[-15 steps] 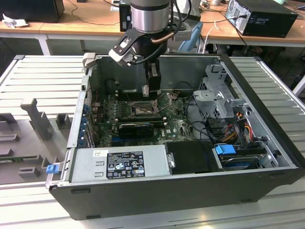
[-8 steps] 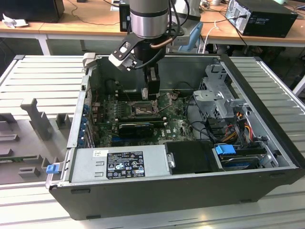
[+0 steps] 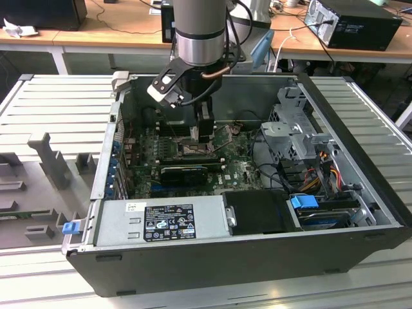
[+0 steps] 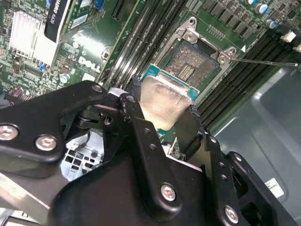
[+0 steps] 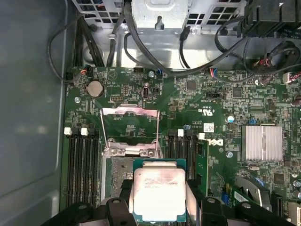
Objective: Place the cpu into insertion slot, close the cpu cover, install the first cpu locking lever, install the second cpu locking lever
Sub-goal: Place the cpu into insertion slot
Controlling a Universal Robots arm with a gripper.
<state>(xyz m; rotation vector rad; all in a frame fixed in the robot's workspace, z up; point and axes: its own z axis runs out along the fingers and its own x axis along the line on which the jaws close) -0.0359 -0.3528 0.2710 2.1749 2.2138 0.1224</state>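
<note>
The tool (image 5: 160, 189) is clamped on the cpu (image 5: 159, 200). Its fingers (image 4: 188, 125) pinch two opposite edges, which leaves the dull metal top bare and the underside free to meet the slot (image 4: 190, 68).

In both wrist views the chip sits level between the fingers and overlaps one edge of the slot. I judge it is not seated yet, because the bare contact field shows beyond it. How high it rides above the board (image 5: 211, 99) I cannot tell.

The cover (image 5: 129, 112) stands flipped up at the far side of the slot, its square opening showing green board through it. That makes sense, since nothing can go in with it down.

The second wrist view adds a thin lever (image 4: 265, 61) swung well out from the slot's corner, out of the way.

The exterior view gives the big picture. The arm (image 3: 199, 32) comes down in the upper middle of the frame into the open case (image 3: 225, 257), which lies on its side on the surface (image 3: 58, 103), with the tool low over the board. The chip and slot are hard to pick out there, so the wrist views carry the detail.
</note>
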